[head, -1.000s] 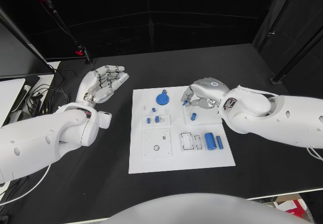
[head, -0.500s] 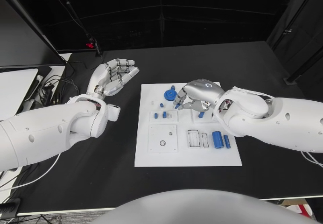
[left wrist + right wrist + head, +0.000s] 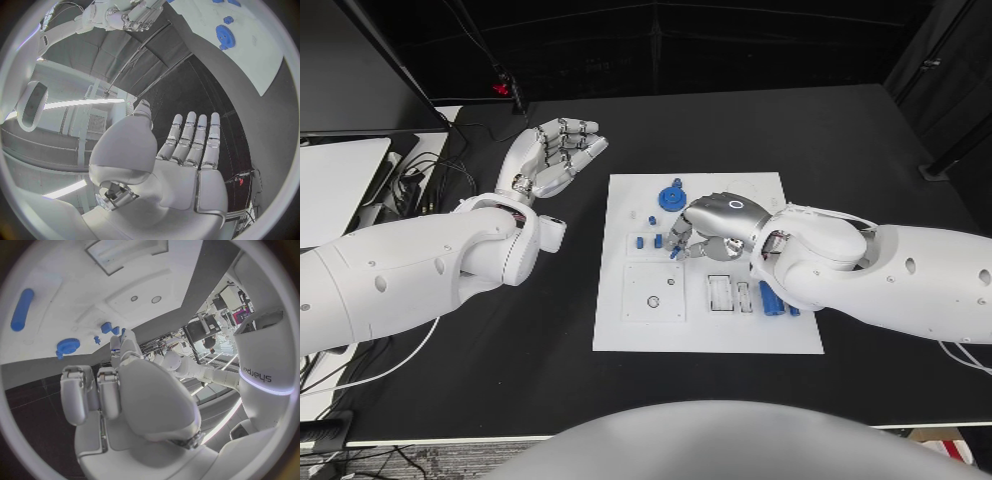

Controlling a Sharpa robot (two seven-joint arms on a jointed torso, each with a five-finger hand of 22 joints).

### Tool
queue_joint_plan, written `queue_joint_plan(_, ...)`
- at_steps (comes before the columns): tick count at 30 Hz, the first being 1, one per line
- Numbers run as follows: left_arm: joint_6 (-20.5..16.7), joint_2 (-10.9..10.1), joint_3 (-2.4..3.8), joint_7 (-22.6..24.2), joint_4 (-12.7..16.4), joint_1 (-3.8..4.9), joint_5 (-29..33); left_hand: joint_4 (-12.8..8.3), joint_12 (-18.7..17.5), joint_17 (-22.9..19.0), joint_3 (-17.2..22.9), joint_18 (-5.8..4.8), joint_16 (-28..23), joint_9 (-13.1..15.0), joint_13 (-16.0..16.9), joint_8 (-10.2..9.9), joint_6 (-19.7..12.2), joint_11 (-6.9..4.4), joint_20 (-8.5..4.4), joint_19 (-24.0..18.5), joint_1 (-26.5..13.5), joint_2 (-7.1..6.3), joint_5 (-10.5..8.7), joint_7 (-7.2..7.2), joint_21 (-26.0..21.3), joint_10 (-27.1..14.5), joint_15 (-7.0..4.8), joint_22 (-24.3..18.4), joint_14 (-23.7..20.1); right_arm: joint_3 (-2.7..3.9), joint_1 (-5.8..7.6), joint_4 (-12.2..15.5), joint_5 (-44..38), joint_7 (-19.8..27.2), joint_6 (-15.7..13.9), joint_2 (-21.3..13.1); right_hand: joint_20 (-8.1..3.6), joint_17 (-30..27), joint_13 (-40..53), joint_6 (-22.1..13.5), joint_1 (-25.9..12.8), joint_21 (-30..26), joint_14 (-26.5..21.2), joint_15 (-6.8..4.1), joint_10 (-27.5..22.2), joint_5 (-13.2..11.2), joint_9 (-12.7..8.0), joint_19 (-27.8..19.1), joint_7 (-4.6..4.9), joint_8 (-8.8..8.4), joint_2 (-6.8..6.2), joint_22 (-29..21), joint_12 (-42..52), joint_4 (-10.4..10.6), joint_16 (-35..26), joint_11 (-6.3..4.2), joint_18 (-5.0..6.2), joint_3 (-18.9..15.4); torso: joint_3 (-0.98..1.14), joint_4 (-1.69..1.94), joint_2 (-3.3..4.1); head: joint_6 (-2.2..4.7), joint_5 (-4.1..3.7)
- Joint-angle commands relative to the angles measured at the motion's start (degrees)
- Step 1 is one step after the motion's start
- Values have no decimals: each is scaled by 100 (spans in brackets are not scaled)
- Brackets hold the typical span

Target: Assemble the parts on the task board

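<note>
Here: flat white task board (image 3: 707, 325); toothed blue gear (image 3: 674, 198); left hand (image 3: 555, 155) flat, fingers spread, empty; right hand (image 3: 708, 222) curled over board, hold indiscernible.

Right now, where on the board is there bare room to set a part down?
The board's near strip, below the blocks, is bare, as is its far right corner beyond the right hand. Crowded: around the gear and small blue parts beside that hand.
</note>
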Motion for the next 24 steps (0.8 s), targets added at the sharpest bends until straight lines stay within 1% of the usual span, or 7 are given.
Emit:
queue_joint_plan(1, 27, 13, 5, 278, -4, 6, 5, -8, 29, -9, -38, -21, 20, -7, -9, 23, -39, -8, -12, 47, -5, 63, 34, 640, 33, -50, -17, -7, -16, -1, -72, 40, -129, 20, 309, 25, 18, 1504, -3, 24, 58, -2, 597, 14, 45, 23, 8, 569, 3, 8, 35, 1491, -26, -8, 14, 12, -31, 39, -1, 2, -4, -1, -4)
queue_joint_plan(2, 28, 16, 5, 279, -6, 4, 5, -8, 29, -9, -38, -21, 20, -7, -9, 23, -39, -8, -12, 47, -5, 63, 34, 640, 33, -50, -17, -7, -16, -1, -104, 39, -158, 14, 343, 48, 18, 1504, -3, 24, 59, -4, 597, 15, 46, 23, 8, 568, 3, 7, 36, 1490, -28, -9, 14, 12, -31, 41, 0, -2, -5, -1, -1)
queue_joint_plan(4, 30, 17, 5, 279, -7, 3, 5, -8, 29, -9, -38, -21, 20, -7, -9, 23, -39, -8, -12, 47, -5, 63, 34, 640, 33, -50, -17, -7, -16, -1, -124, 38, -171, 11, 361, 60, 18, 1504, -3, 24, 60, -5, 597, 15, 47, 23, 8, 567, 4, 6, 37, 1490, -29, -9, 14, 12, -30, 42, 1, -6, -7, -1, 4)
queue_joint_plan(7, 30, 21, 5, 279, -9, 0, 5, -8, 29, -9, -38, -21, 20, -7, -9, 23, -39, -8, -12, 47, -5, 63, 34, 640, 33, -50, -17, -7, -16, -1, -178, 40, -210, 6, 402, 87, 19, 1504, -3, 24, 62, -11, 597, 15, 47, 23, 8, 562, 4, 5, 38, 1487, -32, -10, 14, 13, -28, 45, 4, 3, -2, -1, 6)
queue_joint_plan(11, 28, 19, 5, 279, -9, -2, 5, -8, 29, -9, -38, -21, 20, -7, -9, 23, -39, -8, -12, 47, -5, 63, 34, 640, 33, -50, -17, -7, -16, -1, -230, 23, -276, 3, 437, 128, 20, 1504, -3, 23, 65, -12, 597, 16, 48, 23, 7, 562, 5, 3, 38, 1486, -35, -11, 14, 13, -28, 47, 3, -4, -6, -1, 3)
queue_joint_plan(15, 29, 16, 5, 279, -10, -3, 5, -8, 29, -9, -38, -21, 20, -7, -9, 23, -39, -8, -12, 47, -5, 63, 34, 640, 33, -50, -17, -7, -16, -2, -255, 10, -352, -8, 470, 154, 20, 1504, -3, 22, 69, -12, 597, 17, 49, 23, 7, 562, 6, 0, 38, 1486, -39, -13, 14, 13, -28, 50, 4, 1, -3, -1, -3)
queue_joint_plan(24, 33, 10, 5, 278, -8, -6, 5, -5, 37, -17, -48, -20, 27, -10, -10, 29, -42, -7, -12, 49, -7, 72, 40, 641, 33, -54, -17, -12, -17, -2, -271, -16, -598, -79, 462, 173, 21, 1504, -3, 20, 71, -24, 597, 17, 50, 23, 6, 553, 8, -4, 37, 1481, -44, -15, 14, 15, -24, 53, 3, -3, -5, -1, -4)
